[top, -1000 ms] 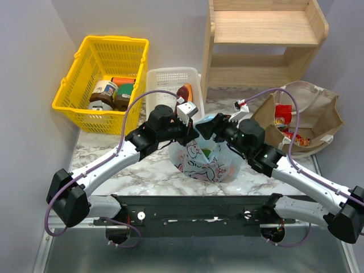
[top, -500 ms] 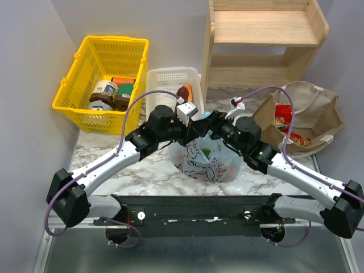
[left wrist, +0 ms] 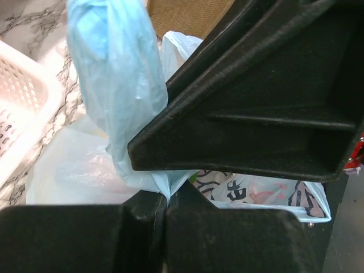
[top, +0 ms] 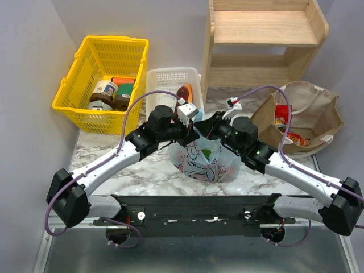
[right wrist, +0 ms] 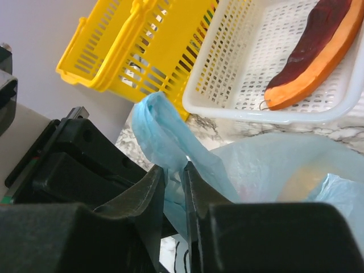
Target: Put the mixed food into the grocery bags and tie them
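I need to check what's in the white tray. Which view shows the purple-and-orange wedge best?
The right wrist view: the wedge lies close and unobstructed in the white tray. The top external view shows it only small and distant; the left wrist view shows just a tray corner, no wedge.

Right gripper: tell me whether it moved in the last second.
Yes. The right gripper shifted left, away from the tan bag, over the light-blue bag.

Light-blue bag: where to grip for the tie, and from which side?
Take the twisted handle band rising from the light-blue bag's mouth, not the slack, filled body. It stands up narrow enough for jaws to span, so probably come in sideways across it. The right gripper pinches a band that way; the left gripper is shut on the bag's plastic too.
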Motion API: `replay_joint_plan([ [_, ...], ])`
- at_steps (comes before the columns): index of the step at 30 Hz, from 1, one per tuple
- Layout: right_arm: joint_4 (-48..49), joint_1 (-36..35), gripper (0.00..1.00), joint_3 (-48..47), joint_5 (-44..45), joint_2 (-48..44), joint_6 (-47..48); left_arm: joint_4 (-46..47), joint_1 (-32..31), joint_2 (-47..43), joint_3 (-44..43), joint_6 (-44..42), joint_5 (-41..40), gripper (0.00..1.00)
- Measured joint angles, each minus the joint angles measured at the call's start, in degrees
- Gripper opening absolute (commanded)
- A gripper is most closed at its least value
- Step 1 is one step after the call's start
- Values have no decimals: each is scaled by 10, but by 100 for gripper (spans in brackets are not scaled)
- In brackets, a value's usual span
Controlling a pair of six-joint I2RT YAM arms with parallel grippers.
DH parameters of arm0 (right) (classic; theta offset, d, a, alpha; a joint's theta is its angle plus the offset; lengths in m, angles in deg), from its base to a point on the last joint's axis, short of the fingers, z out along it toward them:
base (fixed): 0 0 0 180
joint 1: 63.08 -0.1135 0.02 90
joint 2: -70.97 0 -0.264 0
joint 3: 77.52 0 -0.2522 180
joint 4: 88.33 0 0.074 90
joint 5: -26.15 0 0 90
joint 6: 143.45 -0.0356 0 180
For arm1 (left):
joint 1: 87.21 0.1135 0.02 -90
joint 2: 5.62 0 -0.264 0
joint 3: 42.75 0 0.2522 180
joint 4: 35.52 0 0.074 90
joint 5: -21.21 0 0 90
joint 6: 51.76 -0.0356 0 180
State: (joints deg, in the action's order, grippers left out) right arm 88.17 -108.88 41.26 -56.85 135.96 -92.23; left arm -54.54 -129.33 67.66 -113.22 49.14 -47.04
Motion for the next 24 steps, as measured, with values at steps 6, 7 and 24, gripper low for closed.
replay_joint_plan([
  [6,0,0,1,0,17,1,10,-7,0,-7,0,-26,19,55],
  [7,0,0,1,0,22,0,12,-9,0,-13,0,-33,20,57],
  [24,-1,0,1,15,52,-42,37,-1,11,-47,0,-40,24,55],
])
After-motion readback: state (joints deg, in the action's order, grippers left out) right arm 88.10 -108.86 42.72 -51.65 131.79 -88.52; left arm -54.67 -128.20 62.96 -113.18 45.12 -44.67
